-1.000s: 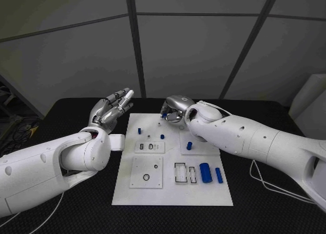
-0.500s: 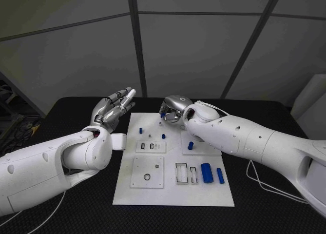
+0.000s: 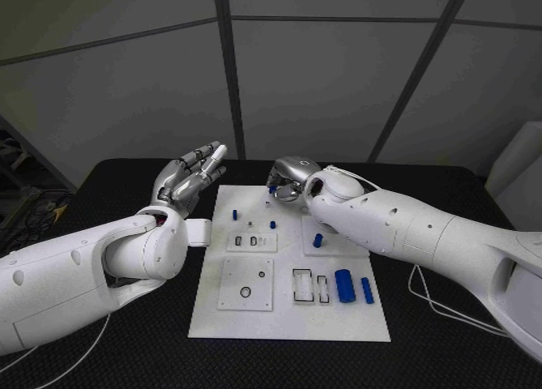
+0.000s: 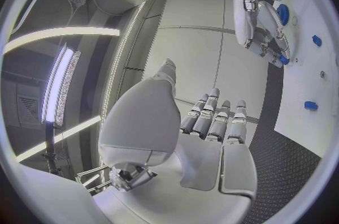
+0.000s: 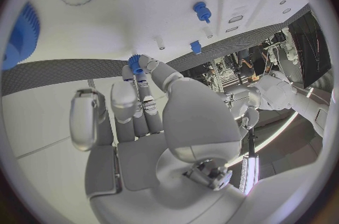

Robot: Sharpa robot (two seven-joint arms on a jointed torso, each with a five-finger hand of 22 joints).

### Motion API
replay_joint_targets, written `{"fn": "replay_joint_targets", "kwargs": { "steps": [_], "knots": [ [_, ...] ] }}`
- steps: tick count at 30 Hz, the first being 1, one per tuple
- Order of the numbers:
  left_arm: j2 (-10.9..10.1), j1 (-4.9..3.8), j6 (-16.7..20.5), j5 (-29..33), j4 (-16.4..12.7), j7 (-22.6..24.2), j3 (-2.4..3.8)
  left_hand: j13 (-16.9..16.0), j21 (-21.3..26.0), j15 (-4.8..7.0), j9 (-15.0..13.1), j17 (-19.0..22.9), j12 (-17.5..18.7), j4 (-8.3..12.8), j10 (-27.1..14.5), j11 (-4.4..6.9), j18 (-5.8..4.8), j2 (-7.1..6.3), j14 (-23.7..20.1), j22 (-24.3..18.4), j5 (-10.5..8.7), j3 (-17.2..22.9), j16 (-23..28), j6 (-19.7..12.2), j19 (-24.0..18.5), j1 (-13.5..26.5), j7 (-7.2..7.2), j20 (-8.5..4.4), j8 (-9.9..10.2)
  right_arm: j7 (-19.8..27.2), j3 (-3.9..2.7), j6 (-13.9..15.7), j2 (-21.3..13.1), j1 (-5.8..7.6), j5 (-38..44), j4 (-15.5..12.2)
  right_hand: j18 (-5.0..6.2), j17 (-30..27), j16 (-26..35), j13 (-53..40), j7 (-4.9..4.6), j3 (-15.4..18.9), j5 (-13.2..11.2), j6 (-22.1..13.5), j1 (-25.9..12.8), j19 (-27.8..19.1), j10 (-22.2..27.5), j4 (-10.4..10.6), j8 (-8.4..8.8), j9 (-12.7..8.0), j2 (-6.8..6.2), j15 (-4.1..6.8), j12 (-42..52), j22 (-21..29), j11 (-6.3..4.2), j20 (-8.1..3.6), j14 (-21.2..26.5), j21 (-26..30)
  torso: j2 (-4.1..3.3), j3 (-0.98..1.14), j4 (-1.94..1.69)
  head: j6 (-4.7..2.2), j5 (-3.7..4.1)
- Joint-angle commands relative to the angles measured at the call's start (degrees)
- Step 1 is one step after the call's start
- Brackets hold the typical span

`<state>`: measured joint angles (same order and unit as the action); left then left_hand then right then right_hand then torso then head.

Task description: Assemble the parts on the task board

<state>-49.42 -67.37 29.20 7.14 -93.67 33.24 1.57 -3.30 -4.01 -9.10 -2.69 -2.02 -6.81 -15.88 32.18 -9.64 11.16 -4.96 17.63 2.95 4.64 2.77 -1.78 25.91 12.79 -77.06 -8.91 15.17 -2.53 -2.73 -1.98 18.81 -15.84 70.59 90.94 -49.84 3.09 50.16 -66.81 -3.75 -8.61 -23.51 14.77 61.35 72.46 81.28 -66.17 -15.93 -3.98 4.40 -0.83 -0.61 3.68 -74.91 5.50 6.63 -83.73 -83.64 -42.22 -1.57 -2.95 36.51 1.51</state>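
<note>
Over the task board [image 3: 288, 324] — right hand [image 3: 289, 181] pinches a blue part [image 5: 134, 62].

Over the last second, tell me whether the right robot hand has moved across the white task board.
No. The right robot hand holds the small blue part over the white task board's far edge, as before.

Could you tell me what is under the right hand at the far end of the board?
The right hand pinches a small blue part above the white task board. The board beneath its palm is covered.
</note>
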Motion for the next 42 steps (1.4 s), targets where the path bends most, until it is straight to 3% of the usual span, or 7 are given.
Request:
{"fn": "replay_joint_targets", "kwargs": {
  "steps": [1,8,18,34,42],
  "knots": [
    [-0.03,-0.17,-0.68,-0.49,-0.16,0.37,0.09,-0.07,-0.26,-0.02,-0.05,-0.07,-0.19,0.41,0.05,-0.31,-0.90,0.50,0.50,0.09,0.03,-0.06,-0.26,0.31,0.38,-0.14,-3.25,0.21,-0.17,-1.22,-0.04,-0.43,0.14,0.16,1.16,0.25,0.13,-0.26,0.40,0.08,-0.31,-0.36,-0.31,-0.18,-0.20,-0.45,0.67,-0.09,0.35,-0.06,-0.67,0.00,-0.35,0.16,0.10,0.14,0.40,0.30,0.05,0.02,0.10,0.06,-0.02],
    [-0.05,-0.24,-0.77,-0.49,-0.12,0.32,0.09,-0.07,-0.26,-0.02,-0.05,-0.07,-0.19,0.41,0.05,-0.31,-0.90,0.50,0.50,0.09,0.03,-0.06,-0.26,0.31,0.38,-0.14,-3.25,0.21,-0.17,-1.02,-0.04,-0.92,0.30,0.17,1.35,0.46,0.75,-3.12,2.22,0.21,-0.91,-0.26,-0.69,-1.31,-0.48,-2.40,4.54,-0.09,0.42,-0.30,-1.84,-0.67,-0.35,3.16,0.89,0.70,1.23,1.73,0.04,0.03,0.19,0.10,-0.13],
    [-0.04,-0.28,-0.87,-0.49,-0.07,0.21,0.09,-0.07,-0.26,-0.02,-0.05,-0.07,-0.19,0.41,0.05,-0.31,-0.90,0.50,0.50,0.09,0.03,-0.06,-0.26,0.31,0.38,-0.14,-3.25,0.21,-0.17,-0.33,-0.04,-2.05,0.33,0.17,0.63,0.30,1.16,-4.61,2.96,0.17,-1.93,2.96,-2.01,-4.21,-0.13,-3.48,10.14,0.73,0.40,-0.51,-2.70,-1.50,-0.21,5.11,1.92,1.64,1.40,2.82,0.02,0.03,0.15,0.11,-0.22],
    [-0.07,-0.35,-0.89,-0.49,-0.02,0.19,0.09,-0.07,-0.26,-0.02,-0.05,-0.07,-0.19,0.41,0.05,-0.31,-0.90,0.50,0.50,0.09,0.03,-0.06,-0.26,0.31,0.38,-0.14,-3.25,0.21,-0.17,0.19,-0.03,-3.37,-0.03,0.18,-0.20,-0.63,0.74,-2.66,1.20,-0.16,-1.37,3.87,-2.28,-3.39,0.51,-2.08,5.96,1.35,0.19,-0.27,-1.38,-1.04,0.50,3.04,1.25,1.35,0.72,1.85,-0.02,-0.02,0.13,0.35,-0.17],
    [-0.12,-0.37,-0.95,-0.49,-0.01,0.16,0.09,-0.07,-0.34,-0.07,-0.05,-0.07,-0.25,0.62,0.07,-0.38,-0.92,0.59,0.60,0.12,0.05,-0.12,-0.26,0.37,0.44,-0.20,-3.33,0.24,-0.17,0.63,-0.03,-0.70,-0.44,0.18,-0.52,-0.84,0.76,-2.70,1.16,-0.09,-1.30,3.72,-2.20,-3.29,0.77,-2.11,5.79,1.18,0.19,-0.26,-1.33,-0.97,0.29,3.12,1.20,1.27,0.74,1.88,-0.03,0.00,0.17,0.27,-0.17]
  ]
}}
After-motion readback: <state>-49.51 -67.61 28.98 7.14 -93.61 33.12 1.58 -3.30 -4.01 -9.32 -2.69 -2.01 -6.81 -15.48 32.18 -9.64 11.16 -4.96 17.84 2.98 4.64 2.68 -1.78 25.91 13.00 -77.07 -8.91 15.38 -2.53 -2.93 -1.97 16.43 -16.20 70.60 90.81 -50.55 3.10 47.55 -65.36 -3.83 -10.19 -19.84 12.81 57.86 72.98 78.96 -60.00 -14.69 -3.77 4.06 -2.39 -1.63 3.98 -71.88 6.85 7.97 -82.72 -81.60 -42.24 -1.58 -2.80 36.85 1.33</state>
